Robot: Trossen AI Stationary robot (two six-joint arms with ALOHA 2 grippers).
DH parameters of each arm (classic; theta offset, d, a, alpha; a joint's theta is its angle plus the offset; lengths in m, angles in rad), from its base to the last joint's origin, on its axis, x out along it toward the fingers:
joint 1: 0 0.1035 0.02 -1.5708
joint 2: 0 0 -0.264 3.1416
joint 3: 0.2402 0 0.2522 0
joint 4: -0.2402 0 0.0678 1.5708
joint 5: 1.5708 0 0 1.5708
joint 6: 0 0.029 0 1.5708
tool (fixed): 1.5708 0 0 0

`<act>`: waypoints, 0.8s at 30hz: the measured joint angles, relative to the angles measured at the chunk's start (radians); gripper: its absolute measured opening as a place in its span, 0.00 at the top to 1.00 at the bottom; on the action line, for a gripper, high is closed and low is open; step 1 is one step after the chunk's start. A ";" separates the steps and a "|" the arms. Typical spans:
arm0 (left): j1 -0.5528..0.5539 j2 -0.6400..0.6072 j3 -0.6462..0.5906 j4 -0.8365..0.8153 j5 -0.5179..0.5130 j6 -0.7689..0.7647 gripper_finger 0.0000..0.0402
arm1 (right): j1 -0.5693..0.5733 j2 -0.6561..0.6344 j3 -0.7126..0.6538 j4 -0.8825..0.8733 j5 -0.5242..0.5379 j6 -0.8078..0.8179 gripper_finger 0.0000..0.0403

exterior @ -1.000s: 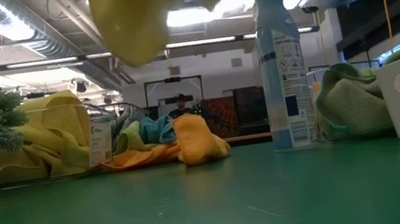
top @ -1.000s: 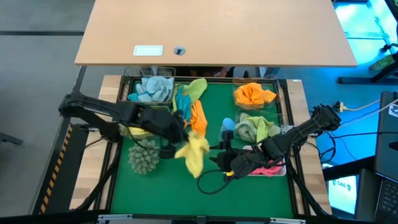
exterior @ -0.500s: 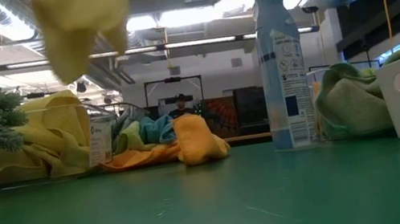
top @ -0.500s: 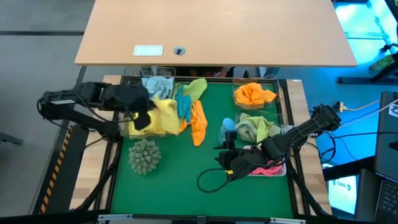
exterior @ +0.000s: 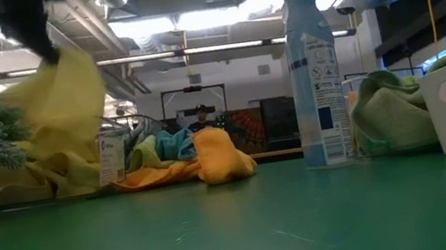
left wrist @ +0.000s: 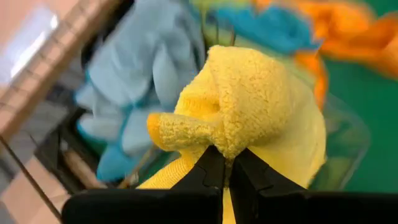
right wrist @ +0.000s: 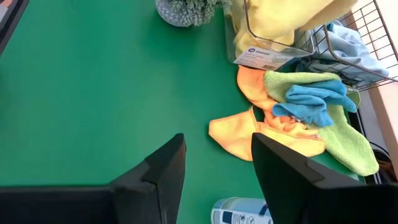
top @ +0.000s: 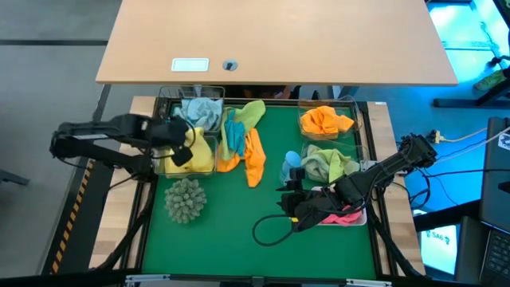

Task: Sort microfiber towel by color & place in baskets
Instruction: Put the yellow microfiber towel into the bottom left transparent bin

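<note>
My left gripper (left wrist: 228,169) is shut on a yellow microfiber towel (top: 198,143) above the clear basket (top: 209,165) of yellow towels at the mat's left. In the low view the towel (exterior: 65,101) hangs under the dark gripper (exterior: 24,22). A loose heap of green, blue and orange towels (top: 245,137) lies on the mat beside that basket. My right gripper (right wrist: 217,158) stands open over the mat's right part, near the white basket (top: 352,217) with pink cloth, and holds nothing. My left gripper pinches a bunched fold of the yellow towel (left wrist: 233,138) between its two fingertips. The fingers slant down from the table's left side. The towel hangs below them, and its lower part (exterior: 61,161) reaches the yellow towels in the basket.
A basket of light-blue towels (top: 197,113) stands at the far left, with an orange one (top: 325,121) and a green one (top: 327,164) at the right. A spiky grey-green ball (top: 186,200) sits near left. A light-blue bottle (exterior: 314,73) stands by the green basket.
My left gripper has carried the yellow towel from above the mat's middle toward the table's left edge and down, tipping and rolling as it went. The towel, which hung clear over the mat, now hangs over the yellow basket. My right gripper has kept its place.
</note>
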 joint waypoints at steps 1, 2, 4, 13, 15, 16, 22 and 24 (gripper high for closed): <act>0.004 0.002 -0.035 0.005 0.004 -0.009 0.99 | 0.000 0.000 0.000 -0.004 0.000 0.000 0.55; 0.008 0.003 -0.070 0.013 0.013 -0.013 0.99 | 0.000 0.000 0.000 -0.007 0.000 0.000 0.55; 0.014 0.007 -0.144 0.036 0.033 -0.036 0.99 | 0.000 0.000 0.000 -0.013 0.000 0.000 0.55; 0.032 0.009 -0.407 0.116 0.267 -0.138 0.99 | 0.000 0.000 0.000 -0.012 0.000 0.000 0.55; 0.033 0.009 -0.440 0.113 0.323 -0.155 0.99 | 0.000 0.000 0.000 -0.012 0.000 0.000 0.55; 0.033 0.009 -0.451 0.114 0.348 -0.166 0.99 | 0.000 0.000 0.000 -0.012 0.000 0.000 0.55; 0.032 0.009 -0.466 0.113 0.379 -0.169 0.97 | 0.000 0.000 0.000 -0.012 0.000 0.000 0.55; 0.032 0.009 -0.463 0.114 0.376 -0.169 0.95 | 0.000 0.000 0.000 -0.012 0.000 0.000 0.55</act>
